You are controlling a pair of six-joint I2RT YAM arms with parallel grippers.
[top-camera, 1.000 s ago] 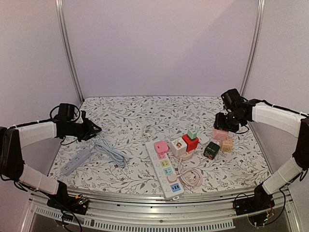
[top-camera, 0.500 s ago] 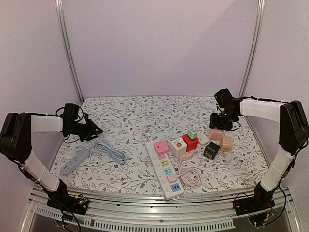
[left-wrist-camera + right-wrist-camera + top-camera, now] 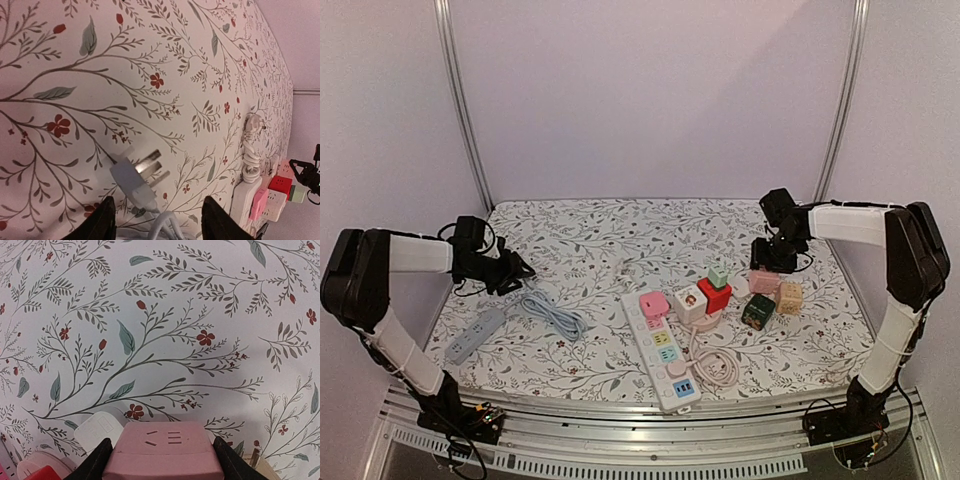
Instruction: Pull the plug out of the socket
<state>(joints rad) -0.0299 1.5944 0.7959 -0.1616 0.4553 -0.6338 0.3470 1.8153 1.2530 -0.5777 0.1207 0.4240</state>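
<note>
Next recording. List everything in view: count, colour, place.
white power strip: 1, white with coloured sockets, centre front
pink plug: 1, pink, on that strip's far end
pink cable: 1, pink, coiled right of the strip
grey power strip: 1, grey, front left
grey cable: 1, grey, bundled between the strips
grey plug: 1, grey, prongs bare, on the cloth
cubes: 6, clustered right of centre: white cube, red cube, green cube, pink cube, beige cube, dark green cube
white adapter: 1, white, beside the pink cube
floral cloth: 1, white, covering the table
left gripper: 1, black, open, near the grey plug
right gripper: 1, black, closed on the pink cube
</note>
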